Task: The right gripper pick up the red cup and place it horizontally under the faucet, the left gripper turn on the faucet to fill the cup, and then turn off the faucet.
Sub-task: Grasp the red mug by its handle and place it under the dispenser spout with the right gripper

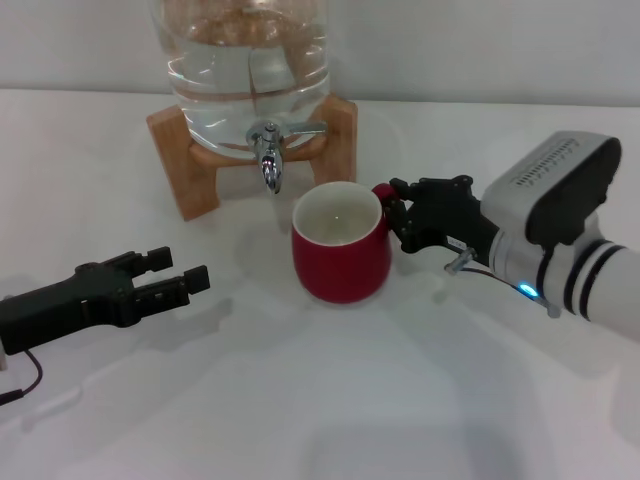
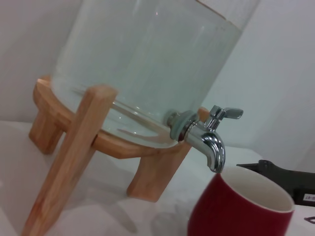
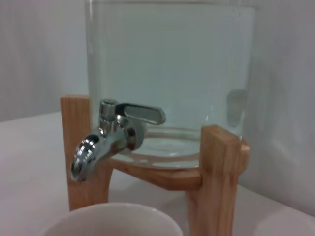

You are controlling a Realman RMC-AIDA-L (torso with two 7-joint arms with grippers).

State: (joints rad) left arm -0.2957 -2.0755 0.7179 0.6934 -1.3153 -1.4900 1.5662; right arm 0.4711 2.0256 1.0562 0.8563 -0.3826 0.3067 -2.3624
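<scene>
Broadly, a white tabletop [image 1: 330, 420] carries everything, and at its far edge a large clear glass water jar [image 1: 248, 60] sits in a wooden stand [image 1: 185, 160] whose legs splay to either side. From the right, a thick white and grey arm with a blue light on its wrist reaches toward the middle of the table, ending in the right gripper [image 1: 398, 215]; its black prongs are pinched on the small loop handle at the right side of the red cup [image 1: 340, 250]. That cup stands upright on the table, its off-white inside open to the head camera, just in front of and slightly to the right of the spout; the left wrist view shows its rim [image 2: 256, 189] close below the spout and a little to one side of it, apart from it. To the left, well apart from the cup and the jar, the left gripper [image 1: 185, 275] hangs low over the table with its two black prongs spread and nothing between them. Smallest of all, the chrome faucet [image 1: 272, 150] juts from the foot of the jar, spout turned down, its flat lever handle [image 3: 142, 114] lying level and pointing sideways toward the right arm's side.
</scene>
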